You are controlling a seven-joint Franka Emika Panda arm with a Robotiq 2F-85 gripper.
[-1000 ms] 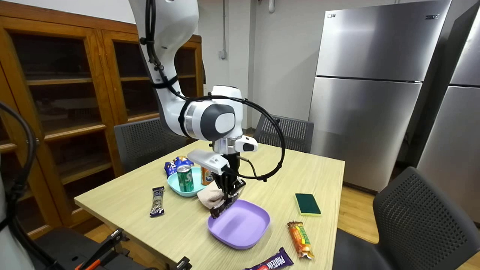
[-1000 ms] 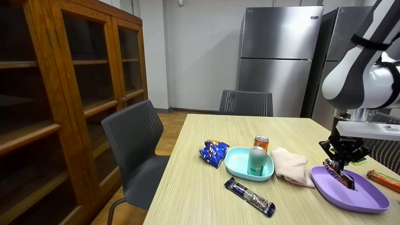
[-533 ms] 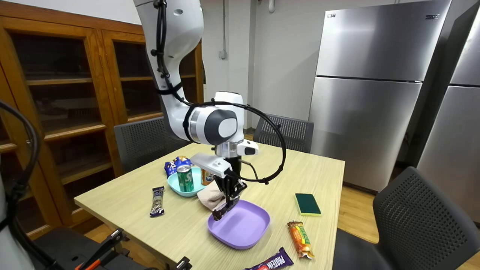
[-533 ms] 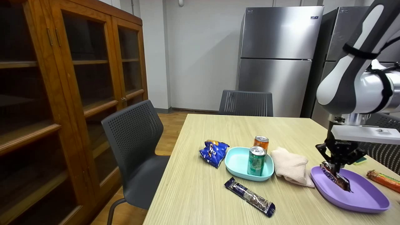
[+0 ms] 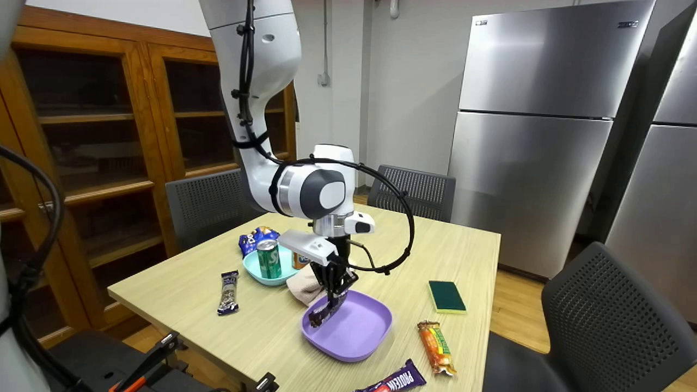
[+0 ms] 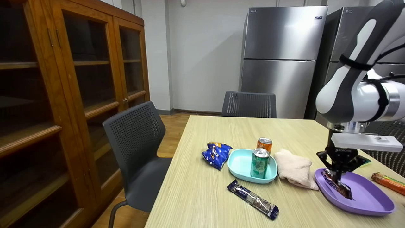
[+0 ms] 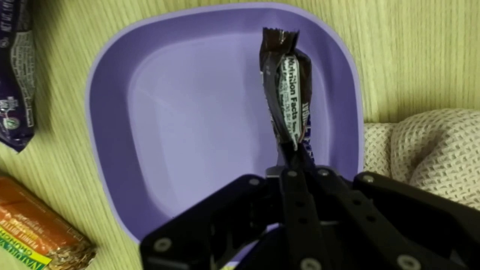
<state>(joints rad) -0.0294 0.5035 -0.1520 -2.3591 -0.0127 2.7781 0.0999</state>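
Note:
My gripper [image 7: 294, 152] is shut on a dark brown wrapped snack bar [image 7: 290, 90]. The bar has a white nutrition label. In both exterior views the gripper [image 5: 332, 299] [image 6: 338, 177] points down at the purple plate [image 7: 202, 112], with the bar [image 5: 322, 316] [image 6: 342, 189] tilted inside the plate's outline. The bar lies toward the plate's side nearest the beige cloth [image 7: 435, 153]. I cannot tell whether the bar touches the plate [image 5: 362, 332] [image 6: 370, 193]. The bar's gripped part is partly hidden by the fingers.
A turquoise plate [image 6: 235, 166] holds a green can [image 6: 259, 166] and an orange can [image 6: 265, 144]. Around lie a blue chip bag [image 6: 217, 155], a dark bar [image 6: 253, 200], an orange-wrapped bar [image 5: 435, 345], a purple protein bar [image 5: 400, 378] and a sponge [image 5: 447, 296]. Chairs [image 5: 615, 305] surround the table.
My gripper has moved lower with the bar still held. The other things on the table have not moved.

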